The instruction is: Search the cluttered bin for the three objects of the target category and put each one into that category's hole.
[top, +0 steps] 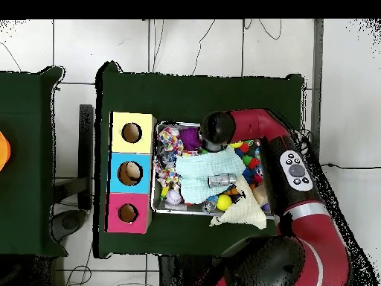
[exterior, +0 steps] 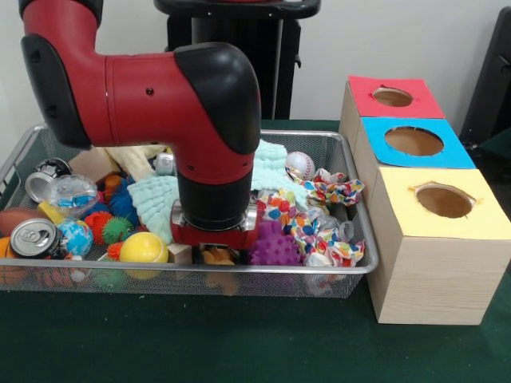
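Seemingly mid-search, the red-and-black arm's gripper (exterior: 214,239) dips into the silver wire-mesh bin (exterior: 263,278) at six o'clock; its grip cannot be told. Something pale shows inside the blue-topped hole (top: 129,173); clutter remains.

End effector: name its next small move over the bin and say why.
Probably shift a little to the right, staying low. The end effector sits low in the mesh bin, beside the purple spiky ball, and the arm's wrist hides whatever is under it in the overhead view. Shifting could line the fingers up with the orange object under them.
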Controlling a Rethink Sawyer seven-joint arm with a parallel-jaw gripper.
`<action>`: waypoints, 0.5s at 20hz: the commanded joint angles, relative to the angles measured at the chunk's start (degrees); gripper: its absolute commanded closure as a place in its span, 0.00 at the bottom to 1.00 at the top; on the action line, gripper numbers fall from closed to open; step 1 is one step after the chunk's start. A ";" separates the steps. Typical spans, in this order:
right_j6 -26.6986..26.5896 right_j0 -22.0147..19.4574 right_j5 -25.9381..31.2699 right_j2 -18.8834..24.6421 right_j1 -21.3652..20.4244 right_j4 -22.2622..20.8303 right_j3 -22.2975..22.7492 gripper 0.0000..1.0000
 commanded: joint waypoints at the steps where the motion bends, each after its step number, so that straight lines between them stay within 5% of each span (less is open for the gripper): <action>1: -11.15 1.11 -2.64 1.11 2.79 -1.27 0.09 0.00; 10: -12.12 1.01 -2.64 1.27 4.53 -1.26 -0.82 0.00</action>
